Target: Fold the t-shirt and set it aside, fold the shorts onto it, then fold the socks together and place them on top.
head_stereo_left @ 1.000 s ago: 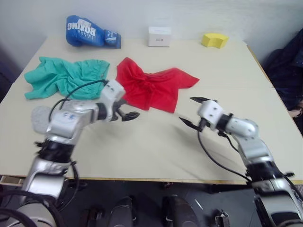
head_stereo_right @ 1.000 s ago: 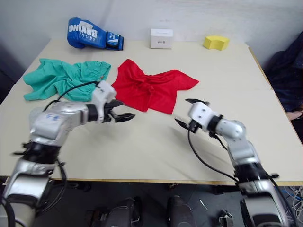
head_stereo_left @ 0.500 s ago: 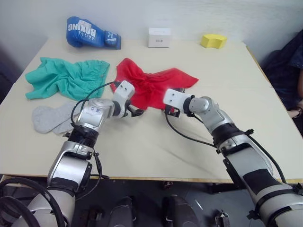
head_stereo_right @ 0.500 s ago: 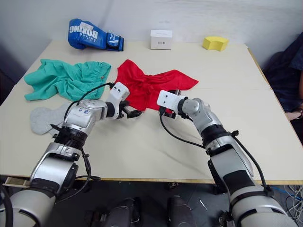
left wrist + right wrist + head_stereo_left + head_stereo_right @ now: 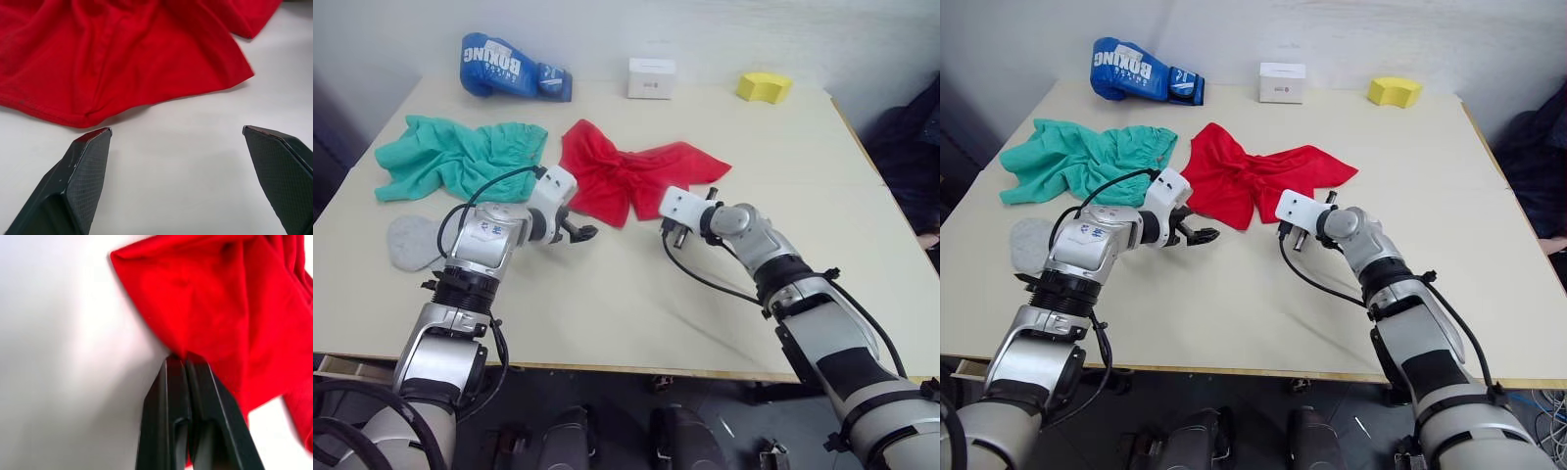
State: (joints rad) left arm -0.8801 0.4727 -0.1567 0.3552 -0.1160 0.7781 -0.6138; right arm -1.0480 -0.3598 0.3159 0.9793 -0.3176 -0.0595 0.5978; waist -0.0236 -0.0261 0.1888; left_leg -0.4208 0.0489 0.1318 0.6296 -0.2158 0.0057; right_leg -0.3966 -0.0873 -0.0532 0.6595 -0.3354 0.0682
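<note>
Red t-shirt (image 5: 631, 181) lies crumpled mid-table, shorts (image 5: 460, 157) to its left. We see our right gripper (image 5: 186, 363) clenched on its near edge, the left gripper (image 5: 178, 142) spread wide just short of the hem

The blue padded boxing glove (image 5: 514, 68) lying at the far left of the pale wooden table (image 5: 636, 294) bears the word "BOXING" in large white capital letters across its body; a smaller line of white lettering sits just under that word, too small to read; the small white rectangular box (image 5: 651, 77) at the far edge of the table has a faint dark mark on its front face, which cannot be made out as text; no other writing, number or sign can be read on anything else in the head views or the wrist views.
</note>
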